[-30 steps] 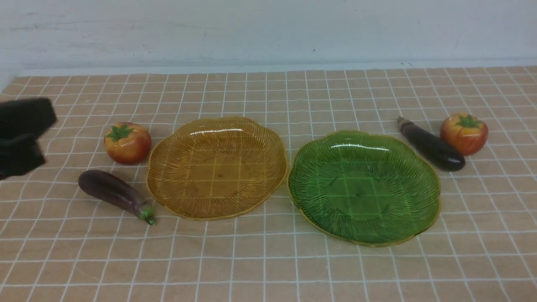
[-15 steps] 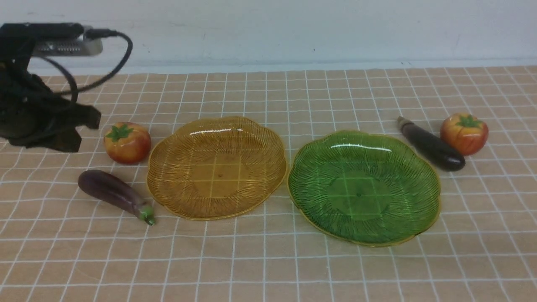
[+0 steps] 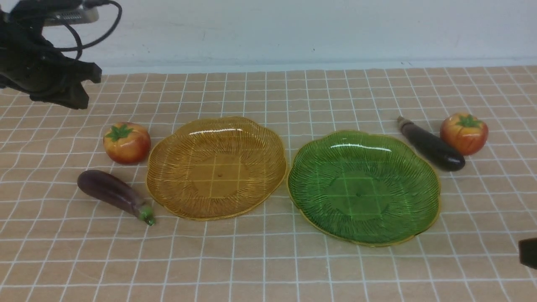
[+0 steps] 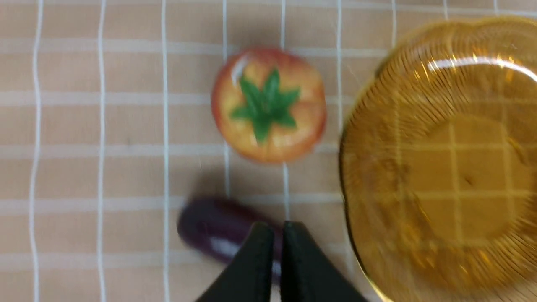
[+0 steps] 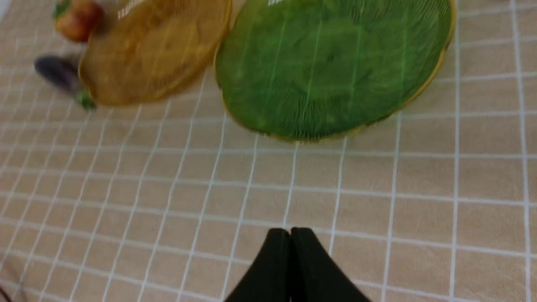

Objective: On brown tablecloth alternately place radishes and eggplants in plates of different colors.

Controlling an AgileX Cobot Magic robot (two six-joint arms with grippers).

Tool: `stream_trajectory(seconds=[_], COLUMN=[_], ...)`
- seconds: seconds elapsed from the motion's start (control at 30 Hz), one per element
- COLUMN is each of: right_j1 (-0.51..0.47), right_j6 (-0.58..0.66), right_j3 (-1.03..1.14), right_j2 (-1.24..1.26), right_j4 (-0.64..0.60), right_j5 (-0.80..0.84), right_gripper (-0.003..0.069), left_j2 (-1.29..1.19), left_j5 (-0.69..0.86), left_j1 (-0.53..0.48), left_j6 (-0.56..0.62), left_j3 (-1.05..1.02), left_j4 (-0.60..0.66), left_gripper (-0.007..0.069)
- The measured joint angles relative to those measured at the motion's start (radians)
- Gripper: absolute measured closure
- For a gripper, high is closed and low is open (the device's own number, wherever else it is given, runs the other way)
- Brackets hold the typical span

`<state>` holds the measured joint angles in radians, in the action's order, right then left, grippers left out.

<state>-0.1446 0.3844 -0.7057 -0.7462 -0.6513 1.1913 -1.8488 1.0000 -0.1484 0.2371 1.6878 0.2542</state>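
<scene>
**Both end effectors closed on nothing; all four vegetables on the cloth, plates bare**

- Upper left of the front view: the left end effector (image 3: 77, 90) hangs above the brown tablecloth (image 3: 268, 268) with a cable (image 3: 105, 25) looped over it. It touches nothing. In the left wrist view its black fingers (image 4: 256, 256) are pressed together with nothing between them.
- Left-centre: the left radish (image 3: 126, 142) sits upright with its leaf top up, just beside the amber plate (image 3: 216, 167).
- Below that radish: the purple eggplant (image 3: 111, 193) lies on the cloth. Its green stem tip points at the amber plate's rim; I cannot tell whether they touch.
- Centre: the amber plate lies flat.
- Right of centre: the green plate (image 3: 363, 188) lies flat. The two rims are just beside each other; I cannot tell whether they touch.
- Right: the dark eggplant (image 3: 432, 147) lies aslant with its brownish stem toward the wall, just off the green plate's rim.
- Far right: the right radish (image 3: 463, 132) sits upright, just beside the dark eggplant.
- Lower right edge: only a dark sliver of the right end effector (image 3: 529, 251) shows. In the right wrist view its fingers (image 5: 277, 264) are together over bare cloth, on the near side of the green plate.
</scene>
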Motion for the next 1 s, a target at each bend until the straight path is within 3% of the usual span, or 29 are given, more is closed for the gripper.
stream_trajectory(seconds=[0.1, 0.13, 0.17, 0.2, 0.23, 0.37, 0.5, 1.0], right_j1=[0.000, 0.000, 0.000, 0.000, 0.000, 0.000, 0.000, 0.000], right_j6=[0.000, 0.005, 0.006, 0.010, 0.010, 0.010, 0.003, -0.007], right_j3=[-0.001, -0.001, -0.001, -0.001, -0.001, -0.001, -0.001, -0.001], right_j2=[0.000, 0.000, 0.000, 0.000, 0.000, 0.000, 0.000, 0.000], right_j4=[-0.002, -0.002, -0.002, -0.003, -0.003, -0.003, -0.003, -0.003], right_j5=[-0.003, -0.003, -0.003, -0.003, -0.003, -0.003, -0.003, -0.003], right_gripper=[0.0670, 0.0670, 0.0670, 0.0670, 0.0670, 0.0670, 0.0670, 0.0670], left_j2=[-0.052, -0.091, -0.095, -0.131, -0.156, -0.200, -0.238, -0.304], left_j5=[-0.062, -0.117, -0.122, -0.172, -0.207, -0.265, -0.293, -0.300], left_j1=[0.009, 0.017, 0.018, 0.023, 0.027, 0.028, 0.028, 0.065], left_j6=[0.045, 0.078, 0.082, 0.111, 0.125, 0.138, 0.139, 0.139], left_j3=[0.004, 0.005, 0.005, 0.005, 0.006, 0.006, 0.006, 0.010], left_j4=[0.008, 0.011, 0.011, 0.011, 0.011, 0.014, 0.017, 0.036], left_gripper=[0.0494, 0.0389, 0.0389, 0.0256, 0.0169, -0.0013, -0.0059, -0.0046])
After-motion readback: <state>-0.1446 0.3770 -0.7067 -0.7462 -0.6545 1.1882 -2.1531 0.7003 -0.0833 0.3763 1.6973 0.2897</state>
